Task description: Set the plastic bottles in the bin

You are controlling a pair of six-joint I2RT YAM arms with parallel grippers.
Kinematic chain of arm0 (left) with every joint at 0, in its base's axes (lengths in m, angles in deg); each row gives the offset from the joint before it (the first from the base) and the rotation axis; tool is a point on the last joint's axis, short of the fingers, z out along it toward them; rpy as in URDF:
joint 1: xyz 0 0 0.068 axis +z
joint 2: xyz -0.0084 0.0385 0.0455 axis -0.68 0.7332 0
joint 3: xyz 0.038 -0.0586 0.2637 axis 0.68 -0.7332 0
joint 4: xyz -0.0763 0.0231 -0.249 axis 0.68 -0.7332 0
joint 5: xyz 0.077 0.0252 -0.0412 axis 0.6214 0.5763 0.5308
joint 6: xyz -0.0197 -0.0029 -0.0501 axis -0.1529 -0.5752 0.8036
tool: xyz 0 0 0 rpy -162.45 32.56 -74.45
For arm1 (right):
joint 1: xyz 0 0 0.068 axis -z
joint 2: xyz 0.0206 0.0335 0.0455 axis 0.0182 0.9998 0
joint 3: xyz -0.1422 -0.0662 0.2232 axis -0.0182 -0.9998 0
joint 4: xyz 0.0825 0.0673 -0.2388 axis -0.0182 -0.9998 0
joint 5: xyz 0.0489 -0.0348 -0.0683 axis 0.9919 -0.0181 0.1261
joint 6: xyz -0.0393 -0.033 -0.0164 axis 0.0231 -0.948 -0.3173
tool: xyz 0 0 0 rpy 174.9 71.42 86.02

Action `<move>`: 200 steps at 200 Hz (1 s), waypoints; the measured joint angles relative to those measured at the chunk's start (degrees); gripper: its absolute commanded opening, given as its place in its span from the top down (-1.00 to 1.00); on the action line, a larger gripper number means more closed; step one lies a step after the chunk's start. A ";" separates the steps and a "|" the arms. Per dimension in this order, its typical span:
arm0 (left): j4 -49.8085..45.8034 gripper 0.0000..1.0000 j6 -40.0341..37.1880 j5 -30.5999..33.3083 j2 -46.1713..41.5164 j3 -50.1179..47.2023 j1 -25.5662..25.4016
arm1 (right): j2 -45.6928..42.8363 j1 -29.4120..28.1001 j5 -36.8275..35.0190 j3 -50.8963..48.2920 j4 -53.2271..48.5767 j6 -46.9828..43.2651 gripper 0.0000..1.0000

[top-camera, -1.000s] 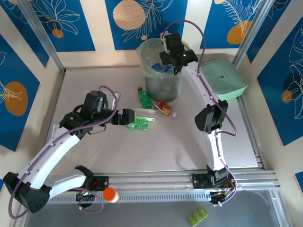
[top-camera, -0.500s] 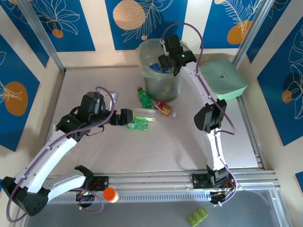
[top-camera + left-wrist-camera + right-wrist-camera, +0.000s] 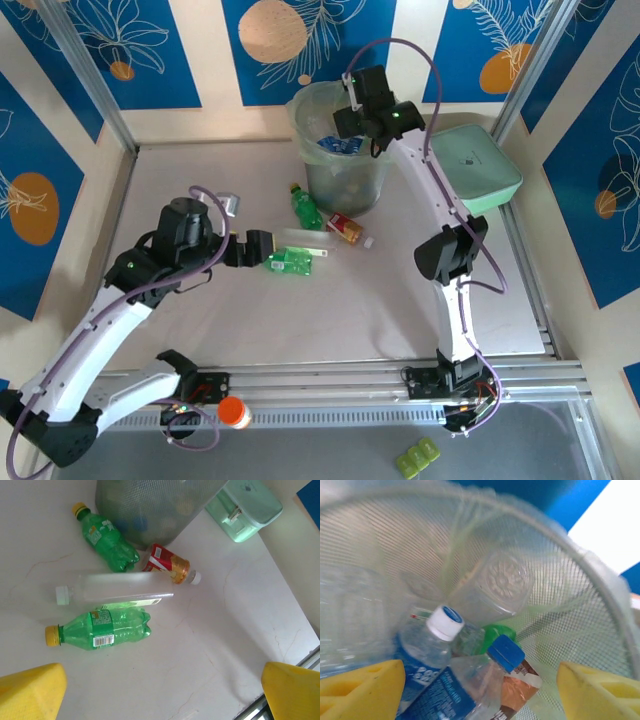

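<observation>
Right gripper (image 3: pixel 360 112) hangs over the mouth of the bin (image 3: pixel 345 190), jaws wide apart with nothing between them; its wrist view looks down on several bottles already inside, two blue-label bottles (image 3: pixel 422 662) uppermost, a clear one on end behind them, something green and a brown label underneath; task looks partly done, exact count in the bin not tellable through the mesh wall; four bottles left on the table (image 3: pixel 225 630), all lying down in a loose cluster just in front of the bin; far green bottle (image 3: pixel 105 537) lies right by the bin's foot, red bottle (image 3: pixel 167 564) beside it, clear bottle (image 3: pixel 115 587) lies across the middle, near green bottle (image 3: pixel 105 629) with a yellow cap lies just beside the clear one; left gripper (image 3: pixel 160 692) is likewise spread wide and empty, high over the table, pointed at the cluster; near green bottle lies closest to it, ahead of the fingertips and a bit left of centre, apart from both, not yet bracketed; judged next pick is that one, then the other three.
</observation>
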 measured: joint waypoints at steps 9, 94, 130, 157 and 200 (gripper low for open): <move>-0.02 -0.99 -0.04 0.28 -0.68 0.00 0.02 | -1.90 -0.44 1.09 0.17 -0.13 0.59 -0.53; -3.08 -0.99 1.22 2.34 -5.16 0.04 0.07 | -25.81 -3.96 12.41 -21.66 3.17 10.80 -0.14; -5.75 -0.99 3.80 3.56 -6.56 0.04 0.09 | -36.13 -7.48 14.97 -38.21 6.56 13.35 -0.14; -8.04 -0.99 6.01 4.22 -5.40 0.15 0.09 | -43.41 -9.40 17.11 -47.17 7.96 14.64 -0.14; -10.99 -0.99 11.06 6.08 0.24 0.79 0.09 | -51.63 -14.25 18.38 -61.24 9.62 15.04 -0.15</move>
